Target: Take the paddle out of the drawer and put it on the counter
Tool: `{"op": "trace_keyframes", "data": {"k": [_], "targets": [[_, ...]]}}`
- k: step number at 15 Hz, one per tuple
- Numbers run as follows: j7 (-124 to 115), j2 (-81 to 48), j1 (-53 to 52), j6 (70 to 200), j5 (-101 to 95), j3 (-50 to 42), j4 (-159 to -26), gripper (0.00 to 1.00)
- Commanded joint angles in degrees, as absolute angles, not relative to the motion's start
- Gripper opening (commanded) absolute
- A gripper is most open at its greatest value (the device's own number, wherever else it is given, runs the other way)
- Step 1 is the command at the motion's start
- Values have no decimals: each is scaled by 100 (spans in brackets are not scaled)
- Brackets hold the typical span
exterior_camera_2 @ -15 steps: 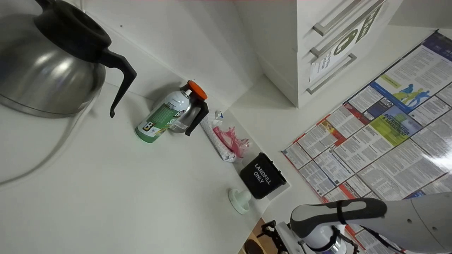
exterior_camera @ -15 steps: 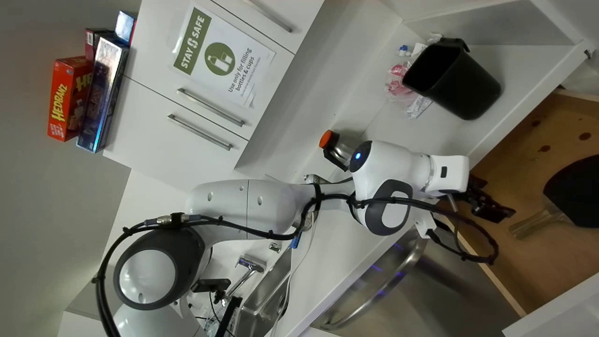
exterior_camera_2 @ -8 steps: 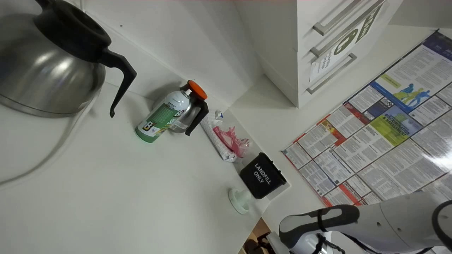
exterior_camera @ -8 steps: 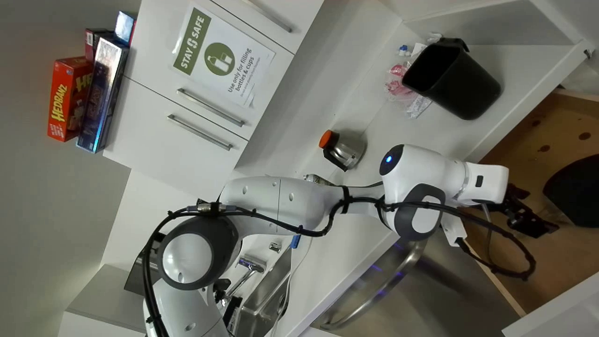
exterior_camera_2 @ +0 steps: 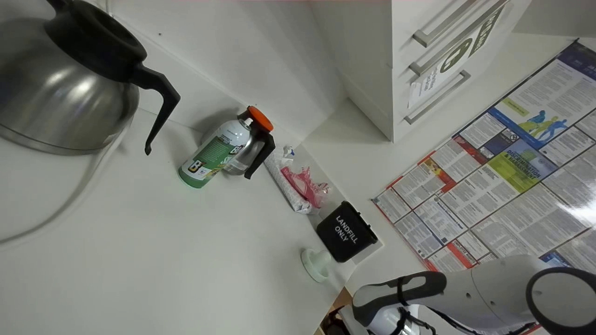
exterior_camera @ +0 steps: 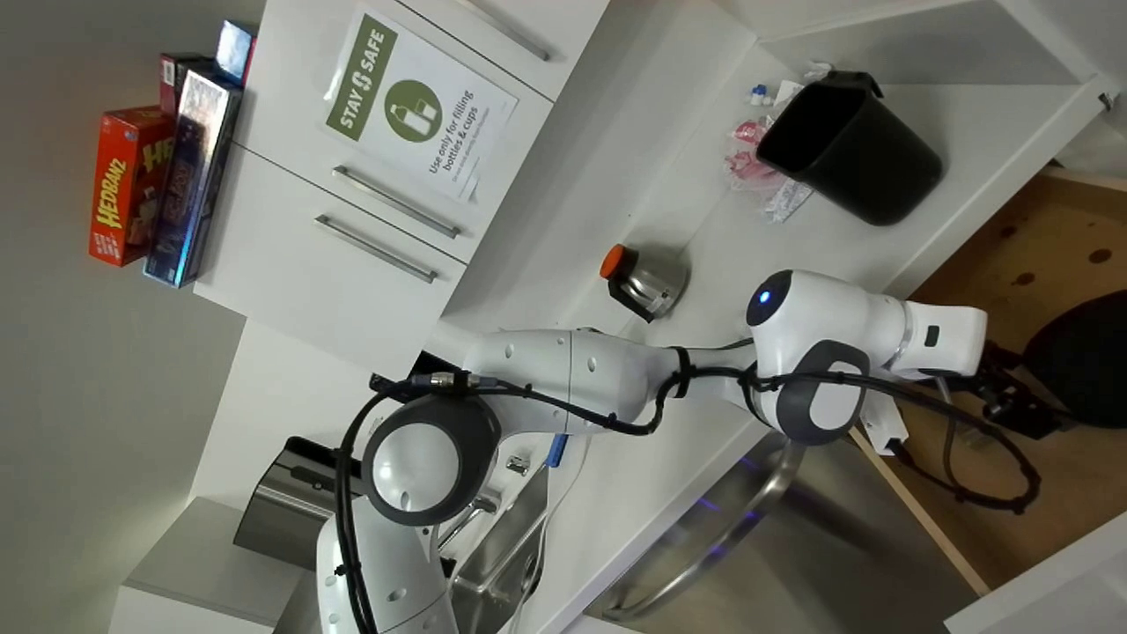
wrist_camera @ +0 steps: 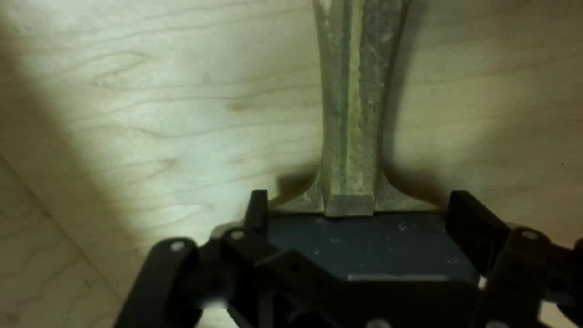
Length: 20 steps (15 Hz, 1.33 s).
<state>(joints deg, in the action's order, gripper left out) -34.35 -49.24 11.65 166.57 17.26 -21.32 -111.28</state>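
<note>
We are seeing the paddle (wrist_camera: 353, 182) close up: its wooden handle (wrist_camera: 353, 91) is looking layered and mottled, its blade (wrist_camera: 378, 246) matt and lightly flecked. The drawer (wrist_camera: 182, 114) is showing smooth, grained wood, and the claw (wrist_camera: 357, 209) is wearing a dull, dark finish. In both exterior views the robot arm (exterior_camera: 607, 374) is presenting a smooth, glossy shell and the table (exterior_camera_2: 158, 260) an even, smooth surface. We are noticing a large jug (exterior_camera_2: 70, 93) gleaming in metal, its lid (exterior_camera_2: 100, 39) looking like plastic. The poster (exterior_camera_2: 503, 181) is catching glare like glossy paper. The bin (exterior_camera: 889, 167) is looking like matt plastic, and the appliance front (exterior_camera: 792, 555) is reflecting softly as smooth metal.
</note>
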Motion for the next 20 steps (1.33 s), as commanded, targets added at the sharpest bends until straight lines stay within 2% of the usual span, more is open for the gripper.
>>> {"op": "trace_keyframes", "data": {"k": [1,20], "targets": [[-3471,-5134,1198,16541,1852,-2055,-10824,100],[-3373,-4753,989,15785,1713,-2017,-11086,100]]}}
